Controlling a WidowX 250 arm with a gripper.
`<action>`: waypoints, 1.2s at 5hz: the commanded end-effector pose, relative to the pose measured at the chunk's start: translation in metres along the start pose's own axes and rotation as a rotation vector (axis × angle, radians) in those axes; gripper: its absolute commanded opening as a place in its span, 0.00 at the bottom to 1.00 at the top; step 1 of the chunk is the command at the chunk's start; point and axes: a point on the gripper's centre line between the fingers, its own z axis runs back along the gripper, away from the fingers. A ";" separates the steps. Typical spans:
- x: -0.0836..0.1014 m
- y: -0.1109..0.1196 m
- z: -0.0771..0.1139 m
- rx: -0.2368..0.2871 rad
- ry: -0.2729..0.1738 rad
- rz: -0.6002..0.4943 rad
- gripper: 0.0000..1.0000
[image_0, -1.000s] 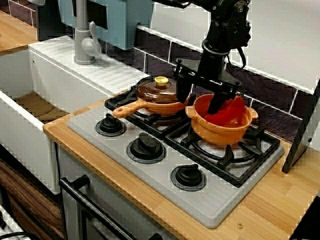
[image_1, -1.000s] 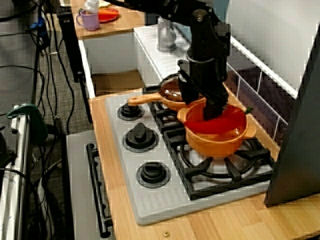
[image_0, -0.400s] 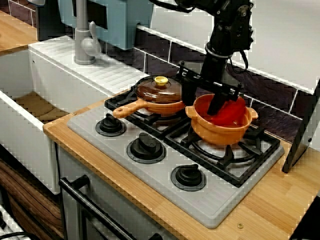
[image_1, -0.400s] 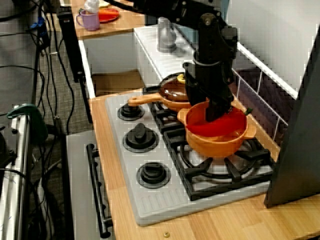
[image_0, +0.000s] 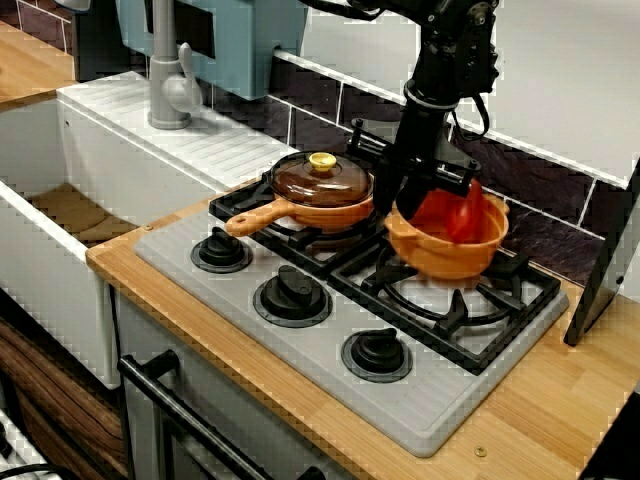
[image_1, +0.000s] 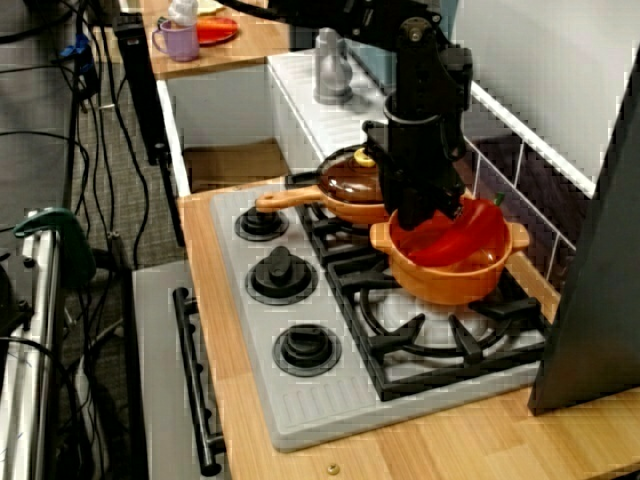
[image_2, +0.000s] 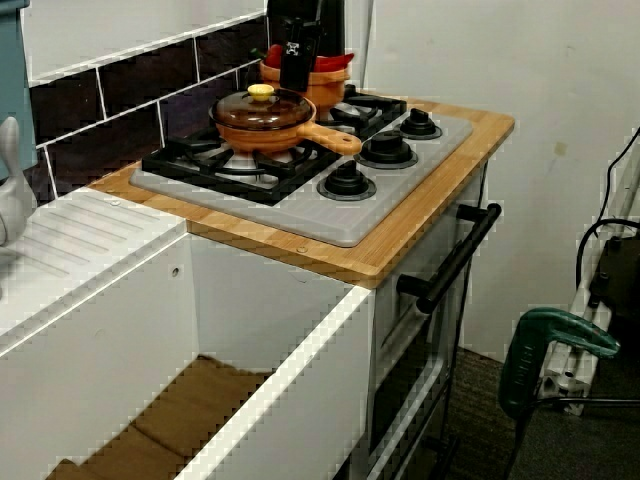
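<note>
An orange pot with a red pepper-like thing inside hangs tilted just over the rear right burner. My gripper is shut on the pot's left rim, one finger inside and one outside. In the side view the pot sits slightly off the grate under the gripper. From the sink side, the gripper hides only the middle of the pot. Right beside it stands an orange frying pan with a brown lid and yellow knob.
Three black knobs line the grey stove's front. A dark panel leans at the right. The tiled wall is close behind the pot. Left of the stove are a white sink and a grey faucet.
The pot, resting flat on the burner before, is now raised a little, tilted, and shifted toward the wall. The gripper has closed on its left rim.
</note>
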 end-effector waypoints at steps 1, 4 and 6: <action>0.008 0.013 0.030 -0.051 -0.037 0.030 0.00; 0.007 0.038 0.061 -0.117 -0.017 0.028 0.00; 0.004 0.045 0.075 -0.176 -0.013 -0.021 0.00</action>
